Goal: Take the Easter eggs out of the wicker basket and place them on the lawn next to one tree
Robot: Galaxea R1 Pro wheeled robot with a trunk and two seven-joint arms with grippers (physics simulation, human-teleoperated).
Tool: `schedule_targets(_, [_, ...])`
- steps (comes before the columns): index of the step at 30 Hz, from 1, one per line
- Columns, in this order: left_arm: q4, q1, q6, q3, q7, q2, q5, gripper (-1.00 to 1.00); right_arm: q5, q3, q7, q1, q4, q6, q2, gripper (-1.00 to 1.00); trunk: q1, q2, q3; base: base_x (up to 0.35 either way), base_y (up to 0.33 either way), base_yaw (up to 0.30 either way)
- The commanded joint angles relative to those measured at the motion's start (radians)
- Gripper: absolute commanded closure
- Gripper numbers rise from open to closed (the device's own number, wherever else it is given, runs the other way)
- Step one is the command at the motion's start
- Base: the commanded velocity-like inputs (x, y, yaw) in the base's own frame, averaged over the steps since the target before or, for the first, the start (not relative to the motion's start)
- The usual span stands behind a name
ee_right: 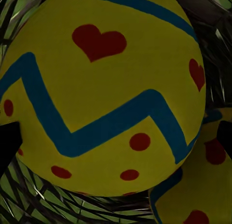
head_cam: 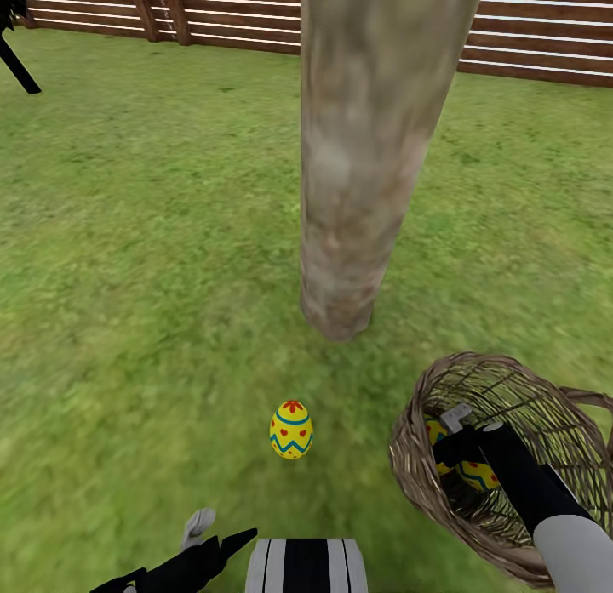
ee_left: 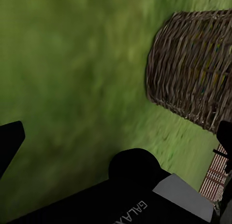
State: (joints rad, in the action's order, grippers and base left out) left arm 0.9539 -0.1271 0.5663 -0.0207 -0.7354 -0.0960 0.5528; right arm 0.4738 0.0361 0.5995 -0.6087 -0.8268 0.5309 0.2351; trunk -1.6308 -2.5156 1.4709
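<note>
One yellow Easter egg (head_cam: 291, 430) with a blue zigzag stands upright on the lawn (head_cam: 128, 278), a short way in front of the pale tree trunk (head_cam: 362, 151). The wicker basket (head_cam: 426, 474) sits on the grass at the lower right, beside the tree, and holds two eggs (head_cam: 478, 475). My right gripper (head_cam: 464, 444) reaches down into the basket. In the right wrist view it is open (ee_right: 116, 142), with one egg (ee_right: 101, 89) very close between its spread fingertips (ee_right: 7, 147) and a second egg (ee_right: 193, 195) beside it. My left gripper (head_cam: 217, 535) hangs open and empty low over the grass.
A brown slatted fence (head_cam: 528, 31) runs along the back. A dark tree (head_cam: 17, 57) stands at the far left corner. The basket's outer wall (ee_left: 193, 64) and a strip of fence (ee_left: 215, 178) appear in the left wrist view.
</note>
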Motion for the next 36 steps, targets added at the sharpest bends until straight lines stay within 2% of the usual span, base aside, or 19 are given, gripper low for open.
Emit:
schedule_targets(1, [0.0, 0.0, 0.007, -0.001, -0.001, 0.0, 0.006, -1.0, 0.011, 0.003, 0.01, 0.0, -0.002, 0.001, 0.0, -1.0, 0.0, 0.0, 0.001, 0.0, 0.0, 0.0])
schedule_targets(5, [0.0, 0.0, 0.007, -0.001, -0.001, 0.001, 0.006, -1.0, 0.011, 0.002, 0.01, 0.0, -0.002, 0.001, 0.0, -1.0, -0.001, -0.001, 0.012, 0.0, 0.0, 0.0])
schedule_targets(18, [0.0, 0.0, 0.007, -0.001, -0.001, -0.001, 0.006, -1.0, 0.011, 0.003, 0.011, 0.0, -0.001, 0.001, -0.001, -1.0, -0.001, -0.001, 0.012, 0.0, 0.0, 0.0])
schedule_targets(19, [0.0, 0.0, 0.007, -0.001, -0.001, -0.001, 0.006, -1.0, 0.011, 0.004, 0.011, 0.0, -0.001, 0.001, -0.001, 1.0, -0.001, -0.001, 0.012, 0.0, 0.0, 0.0])
schedule_targets(36, [-0.001, 0.0, 0.007, -0.001, -0.002, -0.001, 0.006, -1.0, 0.009, 0.002, 0.011, 0.0, 0.005, 0.001, 0.0, 1.0, -0.001, -0.001, 0.012, 0.0, 0.0, 0.0])
